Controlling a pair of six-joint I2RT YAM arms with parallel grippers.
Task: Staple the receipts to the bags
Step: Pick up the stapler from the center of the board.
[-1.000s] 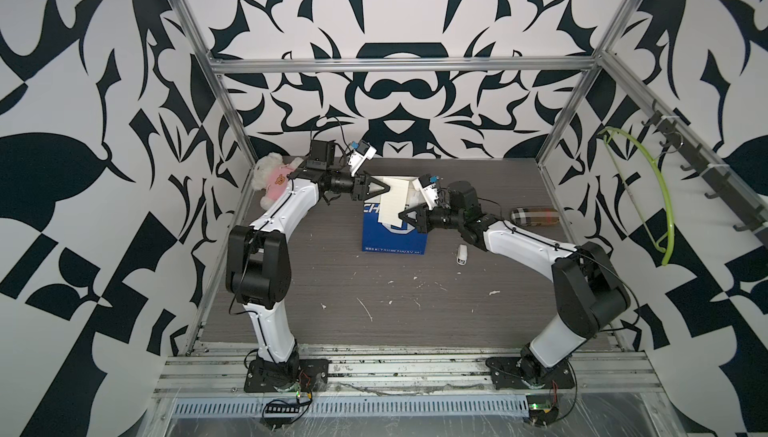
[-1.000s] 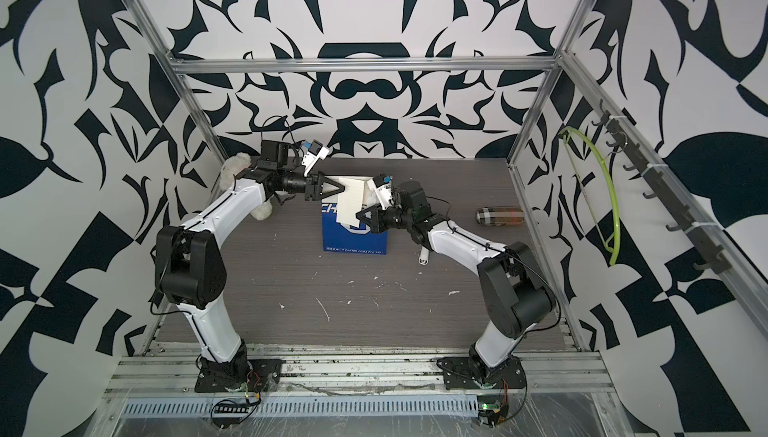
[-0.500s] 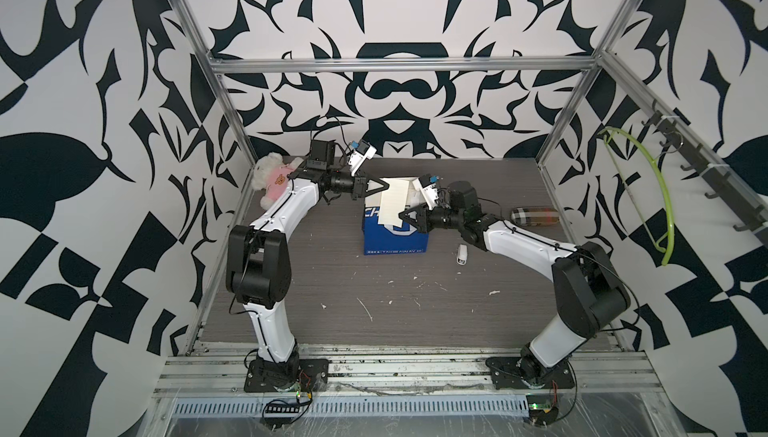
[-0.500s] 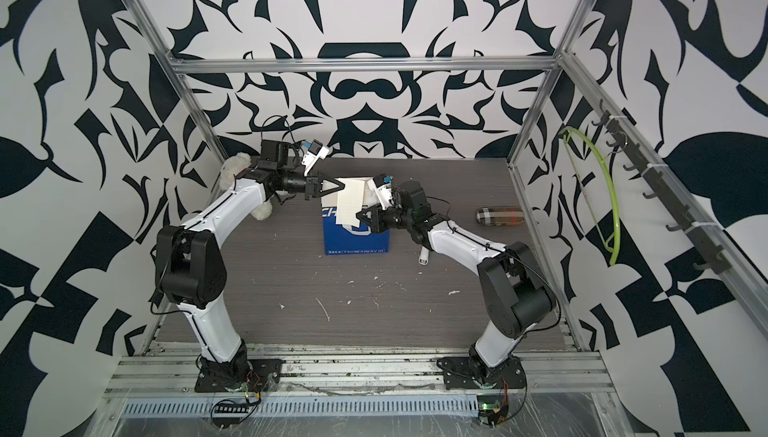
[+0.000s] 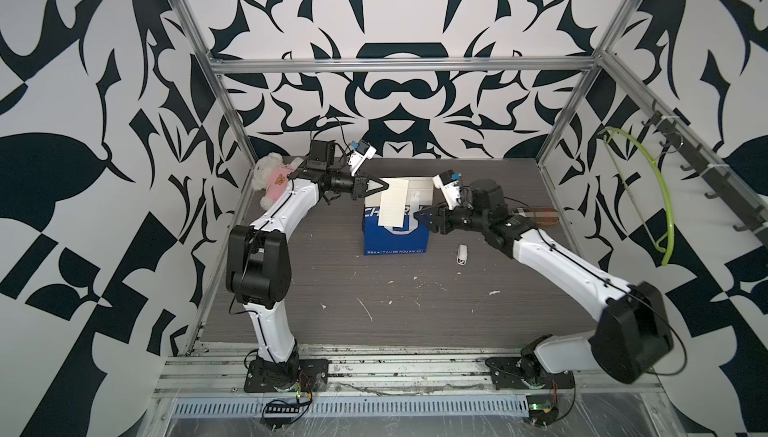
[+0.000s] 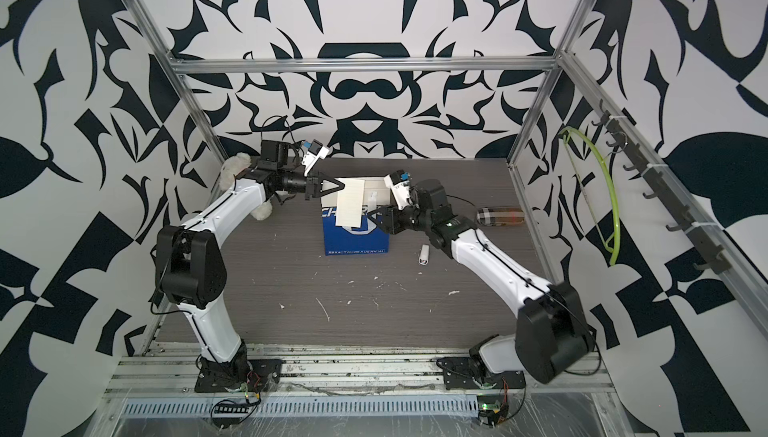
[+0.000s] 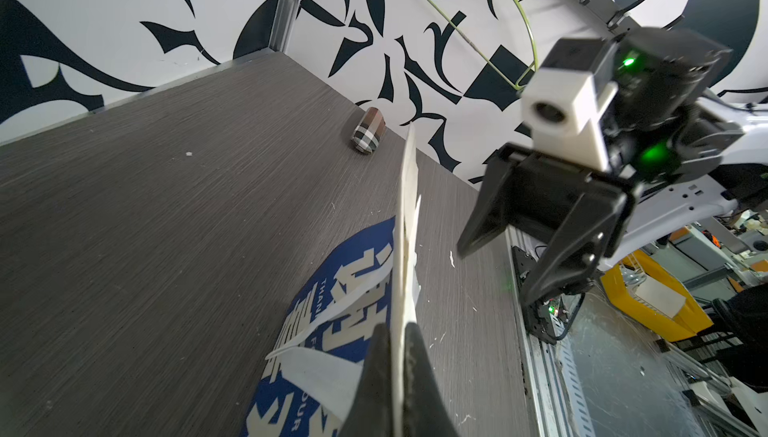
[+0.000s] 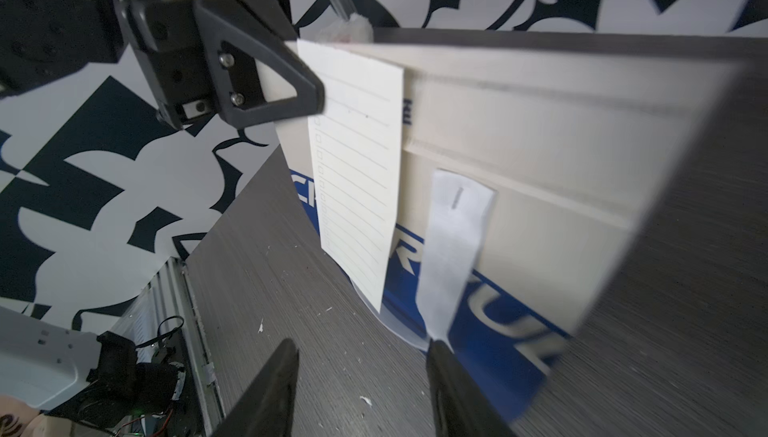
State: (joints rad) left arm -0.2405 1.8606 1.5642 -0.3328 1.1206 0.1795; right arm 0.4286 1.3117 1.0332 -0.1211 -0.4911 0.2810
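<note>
Left gripper (image 5: 384, 185) is clamped tight on the top corner of the receipt (image 5: 395, 202). It pins the slip against the front of the bag (image 5: 395, 241), which stands just ahead of its jaws, and the paper hangs down from the pinch over the blue lettering. Facing it across the bag, the right gripper (image 5: 415, 216) is about half open and empty. Its jaws are spread before the bag's front, with one fingertip (image 8: 449, 381) at the loose end of the handle (image 8: 453, 248).

The step in hand appears to be holding the receipt in place for stapling; no staple can be made out in it. The next move likely falls to the right gripper. It would back away from the bag and drop to the stapler (image 5: 461, 255), which lies on the table (image 5: 374, 310) behind its jaws and beside its forearm. It would then carry the stapler up to the bag's top edge, close to the left gripper's pinch. The bag looks light and is steadied only by that pinch, so a nudge could shift it.

The left wrist view shows the paper edge-on, so whether the bag's rim is caught in the same pinch cannot be told. The receipt's print is faint, and the slip cuts off the bag's lettering. One side of the bag is blurred in the right wrist view. The stapler shows only in the top views, too small to tell which way it faces.
</note>
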